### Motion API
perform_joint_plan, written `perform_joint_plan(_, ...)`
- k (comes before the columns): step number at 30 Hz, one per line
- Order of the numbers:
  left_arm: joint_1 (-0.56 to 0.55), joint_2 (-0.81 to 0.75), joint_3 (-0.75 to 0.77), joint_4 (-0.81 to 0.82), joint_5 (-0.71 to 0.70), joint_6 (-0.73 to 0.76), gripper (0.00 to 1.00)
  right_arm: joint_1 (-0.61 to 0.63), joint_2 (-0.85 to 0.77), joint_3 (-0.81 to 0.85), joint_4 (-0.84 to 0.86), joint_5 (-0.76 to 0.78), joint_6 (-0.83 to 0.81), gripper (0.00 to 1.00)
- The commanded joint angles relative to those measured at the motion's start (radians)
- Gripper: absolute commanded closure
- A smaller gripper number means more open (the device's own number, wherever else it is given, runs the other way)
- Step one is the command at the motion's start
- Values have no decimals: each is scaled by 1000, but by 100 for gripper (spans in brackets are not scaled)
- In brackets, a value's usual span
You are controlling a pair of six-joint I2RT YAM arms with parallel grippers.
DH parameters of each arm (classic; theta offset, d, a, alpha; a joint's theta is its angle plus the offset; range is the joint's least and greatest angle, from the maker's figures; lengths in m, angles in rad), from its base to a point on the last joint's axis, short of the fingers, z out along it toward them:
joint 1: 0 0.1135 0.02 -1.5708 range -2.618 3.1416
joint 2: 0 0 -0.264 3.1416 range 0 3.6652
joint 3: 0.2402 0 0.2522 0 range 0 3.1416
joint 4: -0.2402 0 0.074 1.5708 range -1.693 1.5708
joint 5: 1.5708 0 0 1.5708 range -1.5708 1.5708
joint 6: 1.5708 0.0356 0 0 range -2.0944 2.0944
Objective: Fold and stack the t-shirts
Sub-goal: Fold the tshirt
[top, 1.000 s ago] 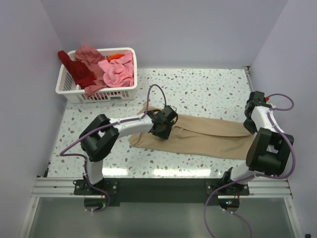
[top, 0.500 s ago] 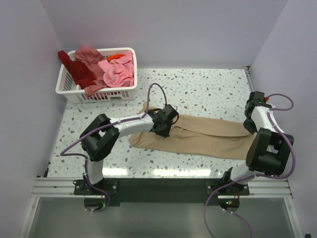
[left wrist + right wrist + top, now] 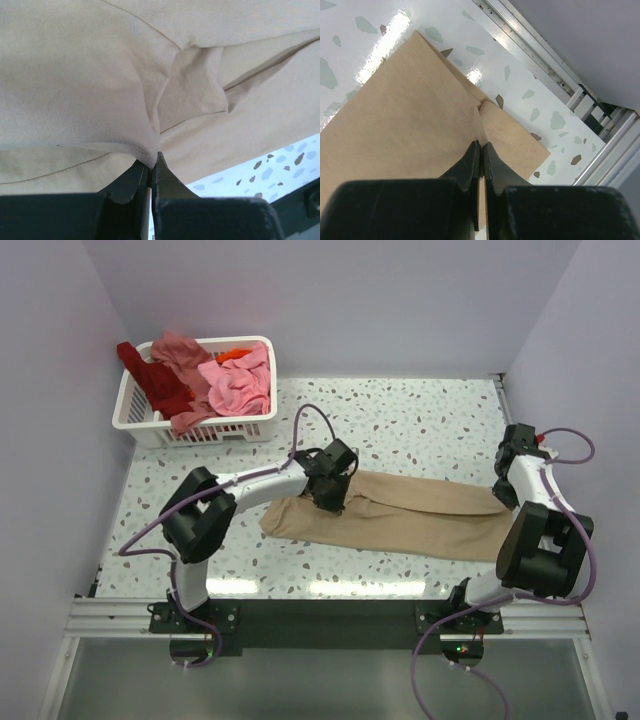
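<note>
A large tan t-shirt (image 3: 420,515) lies in a long folded strip across the table. My left gripper (image 3: 328,498) is shut on a pinched fold of it near its left part; in the left wrist view the cloth (image 3: 100,75) bunches into the closed tips (image 3: 152,162). At the strip's right end my right gripper (image 3: 503,500) is shut on the tan t-shirt (image 3: 410,115) close to its stitched hem, tips (image 3: 481,146) pressed together. More t-shirts fill the basket: pink (image 3: 240,385), dark red (image 3: 160,385), salmon (image 3: 178,348), orange (image 3: 235,353).
The white slatted basket (image 3: 135,412) stands at the table's back left. A metal rail (image 3: 580,100) runs along the table's right edge beside the right gripper. Purple walls enclose the speckled table (image 3: 420,425).
The left gripper's jaws have closed onto the tan t-shirt's fold and the wrist has risen slightly. The right arm has not moved.
</note>
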Motion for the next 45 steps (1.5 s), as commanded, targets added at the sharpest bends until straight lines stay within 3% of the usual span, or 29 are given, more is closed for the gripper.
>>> perform_joint_plan(1, 25, -51, 42, -64, 127, -16, 100, -4, -15, 7, 3, 34, -3, 100)
perform_joint_plan(21, 26, -48, 61, -167, 305, -20, 100, -4, -4, 7, -13, 95, 1, 100)
perform_joint_plan(22, 26, -50, 63, -163, 326, -17, 95, -4, -3, 6, -14, 100, 3, 100)
perform_joint_plan(23, 25, -53, 65, -160, 334, -16, 78, -4, -1, 6, -16, 103, 6, 100)
perform_joint_plan(25, 26, -59, 72, -161, 336, -8, 56, -4, 1, 6, -17, 103, 6, 100)
perform_joint_plan(26, 26, -71, 83, -163, 327, -5, 38, -2, 4, 6, -17, 103, 7, 100)
perform_joint_plan(28, 45, -91, 89, -166, 286, -6, 30, -4, 2, 9, -19, 101, 3, 100)
perform_joint_plan(29, 55, -123, 82, -160, 272, -12, 25, -4, -3, 9, -13, 101, 0, 98)
perform_joint_plan(30, 69, -145, 68, -151, 258, -26, 25, -2, -15, 9, -11, 101, -5, 85)
perform_joint_plan(33, 152, -235, -23, -83, 183, -51, 25, 25, -58, -10, -4, 84, -8, 64)
perform_joint_plan(40, 189, -245, -119, -74, 17, 7, 25, 249, -121, -57, -23, 155, 3, 46)
perform_joint_plan(42, 197, -243, -142, -60, 9, 14, 25, 277, -148, -57, -33, 109, 10, 42)
perform_joint_plan(45, 212, -243, -178, 9, 35, 15, 25, 349, -258, -91, 4, -42, 4, 29)
